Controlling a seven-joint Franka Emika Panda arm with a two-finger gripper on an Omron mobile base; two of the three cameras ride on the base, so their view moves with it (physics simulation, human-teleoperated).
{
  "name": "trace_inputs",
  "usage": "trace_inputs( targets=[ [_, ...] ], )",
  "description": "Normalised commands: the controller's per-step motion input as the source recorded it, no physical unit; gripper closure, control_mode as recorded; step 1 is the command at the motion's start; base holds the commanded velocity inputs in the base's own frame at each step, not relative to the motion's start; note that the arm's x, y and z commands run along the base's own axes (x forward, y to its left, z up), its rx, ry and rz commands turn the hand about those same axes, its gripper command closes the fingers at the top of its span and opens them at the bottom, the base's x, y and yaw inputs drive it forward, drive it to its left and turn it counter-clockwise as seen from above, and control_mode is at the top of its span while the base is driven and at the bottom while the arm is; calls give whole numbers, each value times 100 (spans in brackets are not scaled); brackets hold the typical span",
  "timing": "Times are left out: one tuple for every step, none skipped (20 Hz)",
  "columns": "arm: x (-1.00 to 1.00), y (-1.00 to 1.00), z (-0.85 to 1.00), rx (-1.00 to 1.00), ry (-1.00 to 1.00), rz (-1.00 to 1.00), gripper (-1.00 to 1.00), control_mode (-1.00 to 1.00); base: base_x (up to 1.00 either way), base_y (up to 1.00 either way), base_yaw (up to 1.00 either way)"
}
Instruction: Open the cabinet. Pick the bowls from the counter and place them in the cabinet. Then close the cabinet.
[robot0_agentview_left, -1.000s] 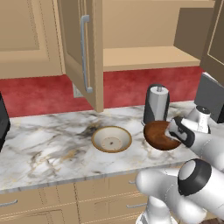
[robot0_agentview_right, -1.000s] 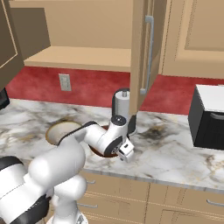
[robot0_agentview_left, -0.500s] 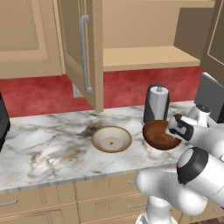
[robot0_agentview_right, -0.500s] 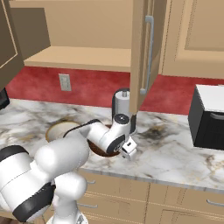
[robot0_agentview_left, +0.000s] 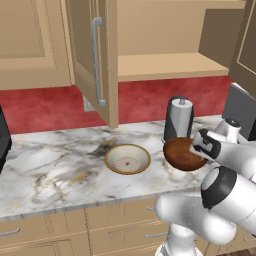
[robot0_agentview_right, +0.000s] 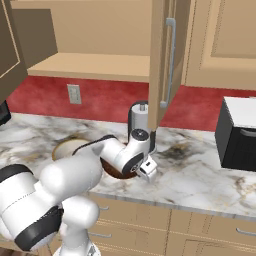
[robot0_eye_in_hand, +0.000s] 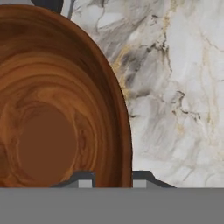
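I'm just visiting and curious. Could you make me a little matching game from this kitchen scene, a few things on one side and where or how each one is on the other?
Things:
1. dark wooden bowl
2. cream bowl
3. grey canister
4. cabinet

Descriptions:
A. doors swung open, shelf bare
B. stands upright on the counter, by the red wall
C. its rim sits between the two fingertips of the gripper
D. lies alone on the marble, nothing touching it

Pairs: 1-C, 2-D, 3-B, 4-A
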Motion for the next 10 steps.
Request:
trace_inputs(
  targets=[
    [-12, 4, 46, 4, -12, 0, 100, -100, 0, 0, 0],
    [-25, 4, 73, 8, -21, 0, 100, -100, 0, 0, 0],
    [-23, 8, 79, 7, -21, -1, 100, -100, 0, 0, 0],
    [-29, 8, 91, 8, -26, -1, 100, -100, 0, 0, 0],
    [-29, 6, 96, 9, -27, -1, 100, -100, 0, 0, 0],
    [-31, 6, 100, 11, -29, 0, 100, -100, 0, 0, 0],
    [-32, 6, 100, 12, -30, 0, 100, -100, 0, 0, 0],
    [-35, 5, 100, 15, -33, 0, 100, -100, 0, 0, 0],
    [-39, 6, 100, 15, -35, 0, 100, -100, 0, 0, 0],
    [-45, 10, 100, 14, -34, 0, 100, -100, 0, 0, 0]
  ],
)
